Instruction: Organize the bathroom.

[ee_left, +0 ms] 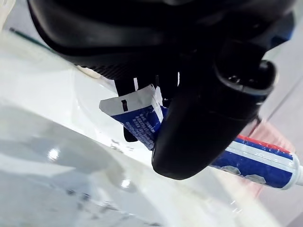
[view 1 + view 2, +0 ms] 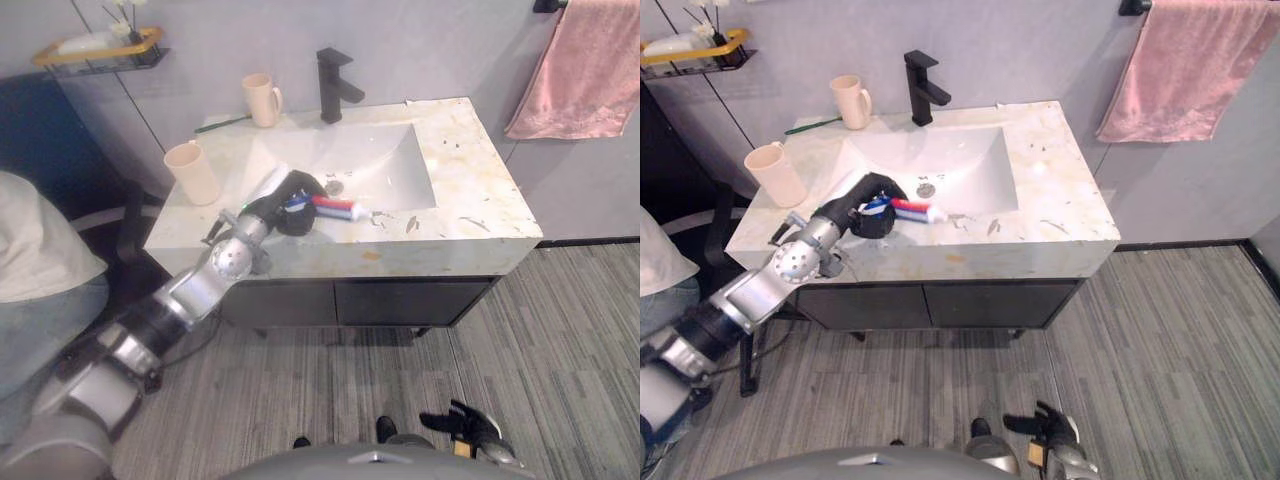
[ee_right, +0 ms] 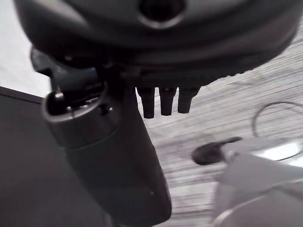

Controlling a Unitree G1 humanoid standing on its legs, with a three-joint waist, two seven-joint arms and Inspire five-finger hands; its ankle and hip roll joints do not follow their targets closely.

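**Left hand clamping the toothpaste at the basin's front lip**

The left hand point(image 2: 288, 203) is reaching across the front of the counter point(image 2: 470, 215) and is closing its fingers and thumb around the crimped tail end of the toothpaste tube point(image 2: 335, 207); the left wrist view is showing the thumb point(image 1: 199, 132) pressing over the tube point(image 1: 255, 163) while its capped end is sticking out past the hand. The tube is lying flat along the front rim of the sink point(image 2: 350, 160), at about 6 o'clock from the drain, cap pointing toward 3 o'clock. The right hand point(image 2: 1050, 432) is hanging low by the floor, well away from the counter, with its fingers relaxed and holding nothing.

Two beige cups are standing on the counter: one point(image 2: 192, 172) at about 9 o'clock from the hand, near the counter's left edge, and one point(image 2: 263, 99) at 11 o'clock beside the black faucet point(image 2: 335, 85), with a green toothbrush point(image 2: 225, 123) lying just next to it. A pink towel point(image 2: 580, 65) is hanging on the wall at 2 o'clock.

The step looks like lifting the tube for stowing, probably in a cup. Since the grip is sitting on the tail, the heavier capped end is likely to droop, so lifting slowly, squeezing no harder than needed, and keeping the tube clear of the sink's rim should be helping.
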